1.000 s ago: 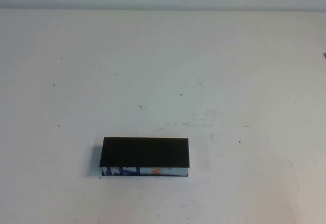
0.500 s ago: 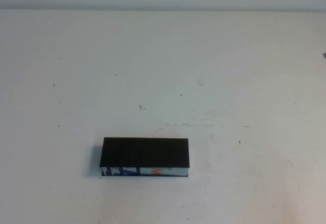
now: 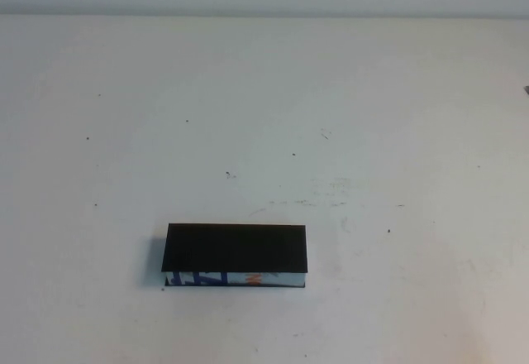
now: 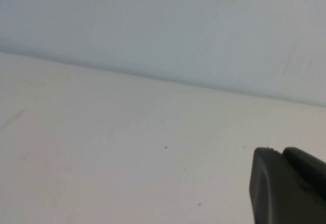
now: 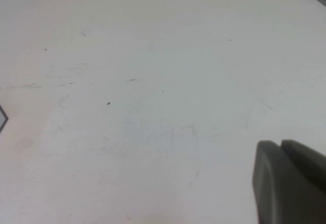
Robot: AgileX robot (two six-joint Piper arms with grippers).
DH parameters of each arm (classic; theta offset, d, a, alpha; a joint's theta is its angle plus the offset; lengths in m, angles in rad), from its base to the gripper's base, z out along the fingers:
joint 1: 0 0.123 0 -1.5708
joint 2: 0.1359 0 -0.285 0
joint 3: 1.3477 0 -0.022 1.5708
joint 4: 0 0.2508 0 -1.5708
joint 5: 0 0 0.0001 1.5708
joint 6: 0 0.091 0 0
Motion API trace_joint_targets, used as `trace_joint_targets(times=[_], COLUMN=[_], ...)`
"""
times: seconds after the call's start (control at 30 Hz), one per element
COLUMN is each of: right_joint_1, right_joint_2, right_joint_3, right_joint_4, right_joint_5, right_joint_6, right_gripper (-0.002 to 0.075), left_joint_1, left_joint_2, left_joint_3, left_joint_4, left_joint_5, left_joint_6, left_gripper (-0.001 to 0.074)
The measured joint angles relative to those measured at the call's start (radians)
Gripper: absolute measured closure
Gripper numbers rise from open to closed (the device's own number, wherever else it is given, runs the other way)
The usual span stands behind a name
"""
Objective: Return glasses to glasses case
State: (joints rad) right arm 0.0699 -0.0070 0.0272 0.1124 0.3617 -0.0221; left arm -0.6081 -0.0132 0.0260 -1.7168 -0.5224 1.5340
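White table point(image 3: 372, 91) bears closed glasses case point(image 3: 235, 248); left pincer point(image 4: 288, 188), right pincer point(image 5: 290, 183) apart.

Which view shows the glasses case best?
The high view: the whole closed glasses case lies on the table. The right wrist view catches only a corner at its edge beyond the right hand; the left wrist view shows only the left hand.

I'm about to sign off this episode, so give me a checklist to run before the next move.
1. Glasses case lid shut: ok, it lies closed on the table.
2. Glasses inside the case: cannot tell, no glasses show anywhere.
3. Left gripper clear of the case: ok, only its edge shows in the left wrist view, above bare table.
4. Right gripper clear: ok, likewise above bare table.
5. Either gripper holding something: no, both are shut on nothing.
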Motion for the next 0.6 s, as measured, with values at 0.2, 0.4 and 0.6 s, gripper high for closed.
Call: trace_joint_targets(times=[0.2, 0.4, 0.6], right_joint_1=[0.0, 0.0, 0.0], right_joint_2=[0.0, -0.001, -0.001], right_joint_3=[0.0, 0.0, 0.0], right_joint_4=[0.0, 0.0, 0.0], right_joint_5=[0.0, 0.002, 0.002], right_joint_6=[0.0, 0.0, 0.0], right_gripper=[0.0738, 0.0738, 0.0738], left_joint_1=[0.0, 0.1, 0.361], left_joint_2=[0.0, 0.067, 0.077], left_joint_3=[-0.014, -0.018, -0.018], left_joint_4=[0.482, 1.096, 1.535], left_joint_5=[0.163, 0.175, 0.332], left_joint_6=[-0.243, -0.706, -1.154], left_gripper=[0.0736, 0.0736, 0.0736])
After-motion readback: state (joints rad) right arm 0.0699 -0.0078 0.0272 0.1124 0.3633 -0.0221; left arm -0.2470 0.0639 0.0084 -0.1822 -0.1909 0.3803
